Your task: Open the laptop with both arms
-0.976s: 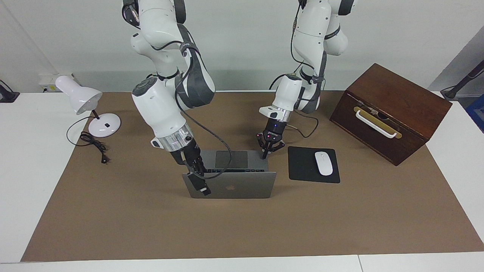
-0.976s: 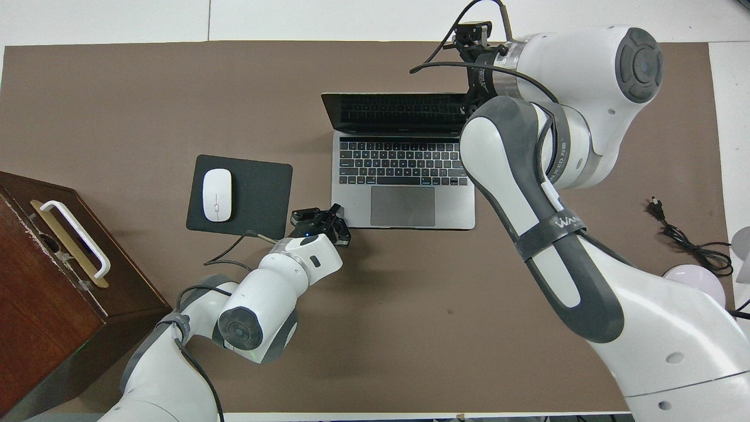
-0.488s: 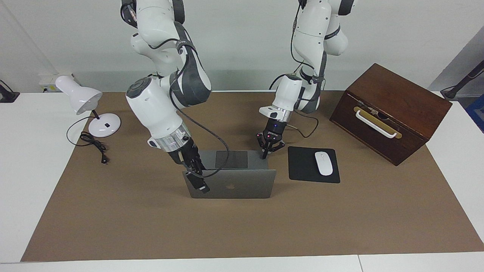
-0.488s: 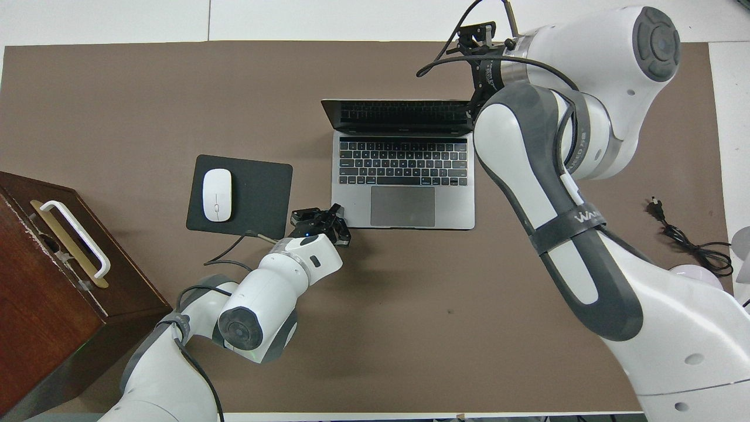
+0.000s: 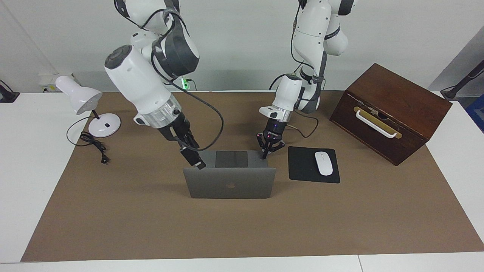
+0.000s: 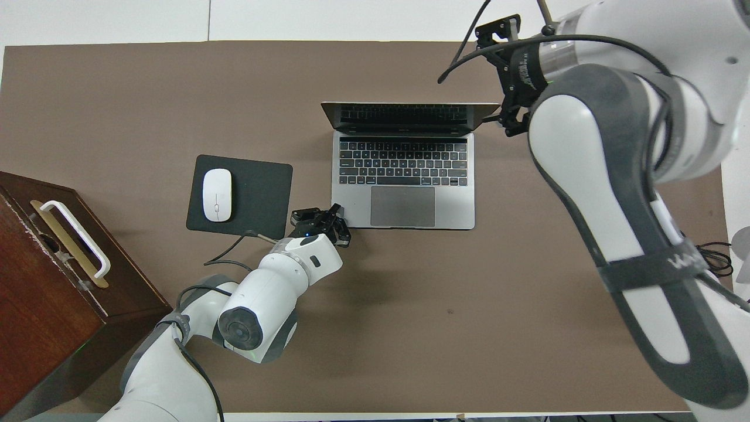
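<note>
The silver-grey laptop stands open in the middle of the brown mat, its lid upright with the logo facing away from the robots. Its keyboard deck lies flat. My left gripper is shut, its tips pressed down on the deck's corner nearest the robots, toward the left arm's end; the overhead view shows the left gripper at that same corner. My right gripper hangs raised at the lid's top edge, by the corner toward the right arm's end. Whether it touches the lid I cannot tell.
A black mouse pad with a white mouse lies beside the laptop toward the left arm's end. A dark wooden box with a white handle stands past it. A white desk lamp and its cord sit at the right arm's end.
The right arm rose and drew back from the lid's outer face to its top edge. The lid stands a little more upright. The left arm has not moved.
</note>
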Controlling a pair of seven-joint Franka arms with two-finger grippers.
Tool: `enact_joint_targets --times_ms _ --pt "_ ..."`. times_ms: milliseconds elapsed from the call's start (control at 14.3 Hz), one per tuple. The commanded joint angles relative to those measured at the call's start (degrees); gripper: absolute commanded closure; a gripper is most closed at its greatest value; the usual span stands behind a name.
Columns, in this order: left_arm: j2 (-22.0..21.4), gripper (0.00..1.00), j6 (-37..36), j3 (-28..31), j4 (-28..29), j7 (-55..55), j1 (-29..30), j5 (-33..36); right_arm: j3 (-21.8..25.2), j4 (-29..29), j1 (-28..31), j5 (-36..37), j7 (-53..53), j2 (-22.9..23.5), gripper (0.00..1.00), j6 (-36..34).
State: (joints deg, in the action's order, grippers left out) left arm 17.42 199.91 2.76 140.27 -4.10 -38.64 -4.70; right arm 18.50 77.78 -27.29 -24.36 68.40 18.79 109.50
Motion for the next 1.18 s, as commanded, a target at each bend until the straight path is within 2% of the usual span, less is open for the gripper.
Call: enact_joint_targets --times_ms 0,139,279,558,836,906,1115 --pt "3.7 1.0 0.7 -0.3 -2.6 -0.8 0.4 0.2 -0.5 1.1 1.0 6.8 -10.8 -7.3 0.0 -6.6" --pt "3.4 1.0 0.7 -0.3 -2.9 -3.2 0.1 0.0 -0.7 1.2 2.1 13.8 -24.9 -10.9 0.0 -10.2" --pt "2.4 1.0 0.6 -0.3 -2.9 -4.5 0.1 0.0 -1.1 1.2 3.7 17.2 -37.2 -13.5 0.0 -13.5" --pt "0.0 1.0 -1.1 -0.5 -2.8 -5.2 0.5 -0.1 -1.5 1.5 7.8 22.9 -59.1 -15.1 0.0 -15.5" --pt "-6.9 1.0 -12.5 -0.4 -2.8 -5.5 0.8 -0.2 -1.5 3.4 12.2 24.1 -71.0 -14.9 0.0 -13.4" --pt "-8.3 1.0 -14.4 -0.4 -2.8 -5.5 1.3 -0.2 -3.2 4.6 14.5 25.1 -73.4 -15.2 0.0 -12.4" --pt "-13.5 1.0 -25.7 -0.2 -4.4 -5.5 2.2 -0.2 -15.3 9.3 27.8 26.1 -77.7 -16.6 0.0 -8.4"
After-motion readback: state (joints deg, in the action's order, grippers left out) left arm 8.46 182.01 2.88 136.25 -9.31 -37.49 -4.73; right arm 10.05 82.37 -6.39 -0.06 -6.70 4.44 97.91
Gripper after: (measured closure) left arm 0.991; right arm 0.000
